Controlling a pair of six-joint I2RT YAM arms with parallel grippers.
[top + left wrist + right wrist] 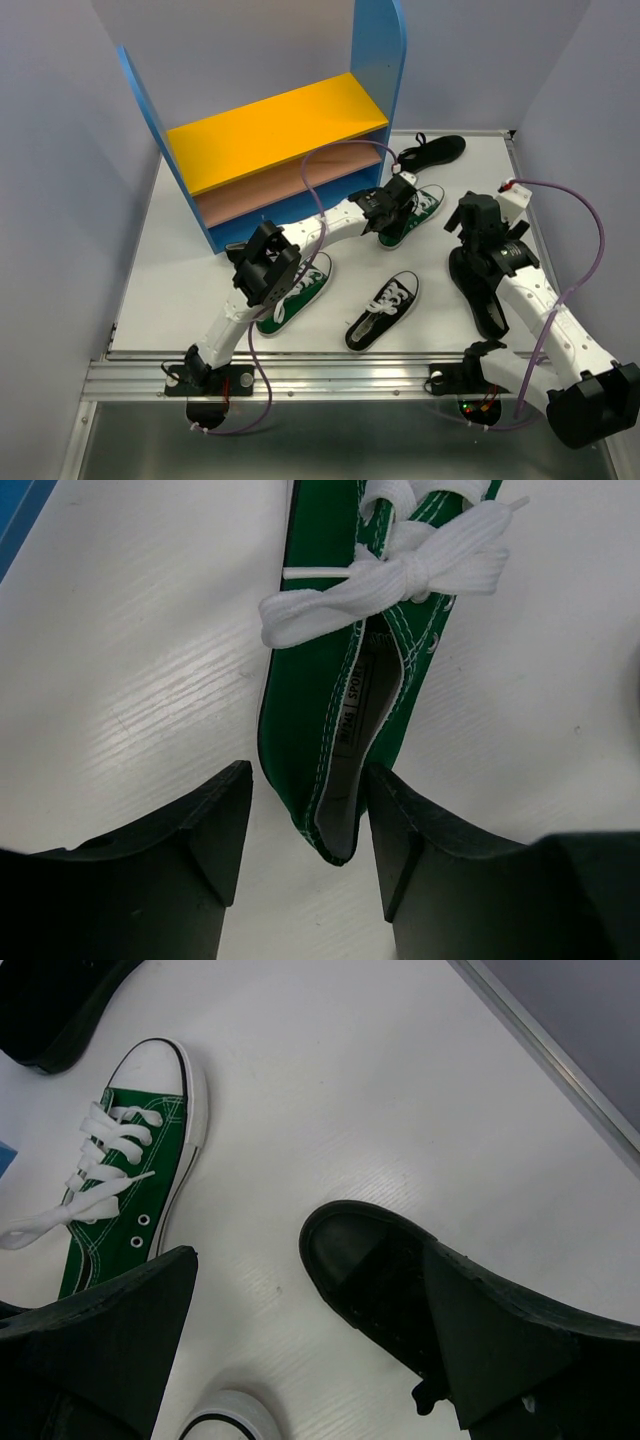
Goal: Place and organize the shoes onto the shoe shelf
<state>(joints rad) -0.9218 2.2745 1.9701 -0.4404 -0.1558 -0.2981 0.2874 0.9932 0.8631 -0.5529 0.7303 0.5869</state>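
Observation:
The shoe shelf point(280, 130) stands at the back left with both boards bare. My left gripper point(397, 203) is open, and its fingers straddle the heel of a green sneaker point(340, 680), which lies flat on the table point(405, 218). A second green sneaker point(298, 292) lies under the left arm. A black sneaker with white laces point(383, 310) lies front centre. My right gripper point(472, 232) is open wide above the toe of an all-black shoe point(370, 1260). Another all-black shoe point(432, 152) lies at the back right. A second black laced sneaker is out of view.
The white table point(180, 290) has a metal rail along its near edge and grey walls on both sides. Purple cables loop over both arms. In the right wrist view the green sneaker point(130, 1190) lies to the left, with a white toe cap point(230, 1422) at the top.

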